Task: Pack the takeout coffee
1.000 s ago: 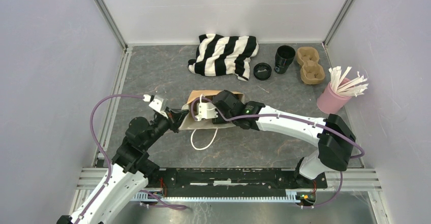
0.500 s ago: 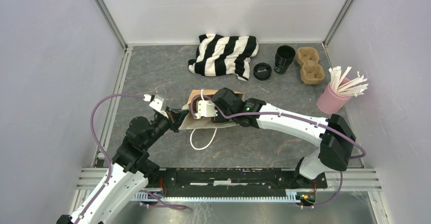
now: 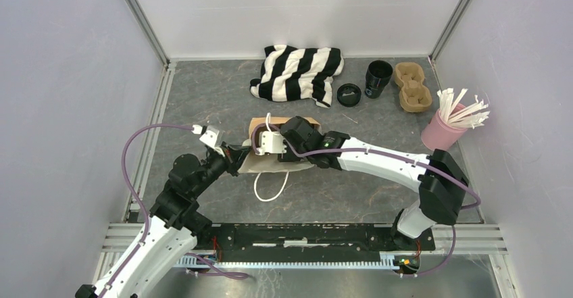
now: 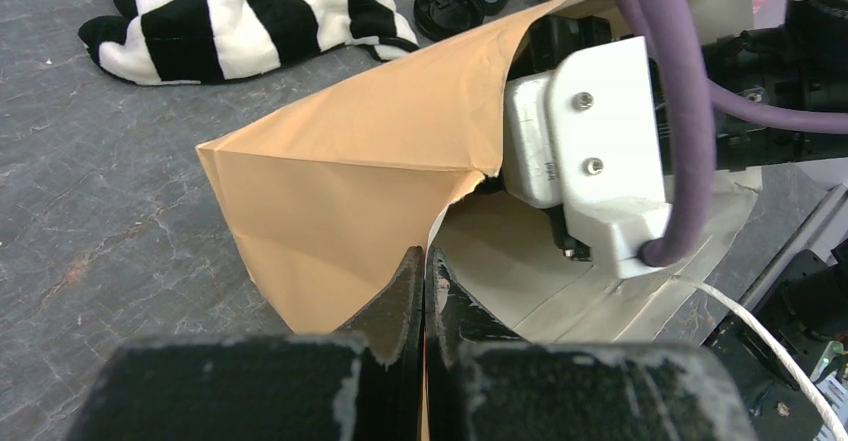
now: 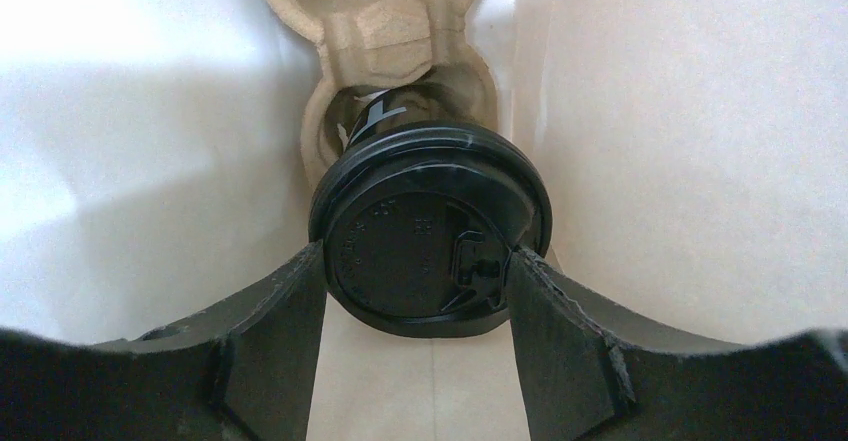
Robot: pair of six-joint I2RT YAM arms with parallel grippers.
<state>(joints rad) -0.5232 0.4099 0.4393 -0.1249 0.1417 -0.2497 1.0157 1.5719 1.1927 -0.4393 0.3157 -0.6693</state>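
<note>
My right gripper is clamped on the coffee, glossy round lid facing me, nested in a moulded pulp carrier inside the bag. Left gripper pinches the bag's creased paper edge.

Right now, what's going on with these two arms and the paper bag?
The left gripper pinches the edge of the brown paper bag, holding its mouth open. The right gripper reaches inside, closed on the lid of the takeout coffee, a black cup at the near well of a pulp cup carrier in the bag. The cup is not yet released.
</note>
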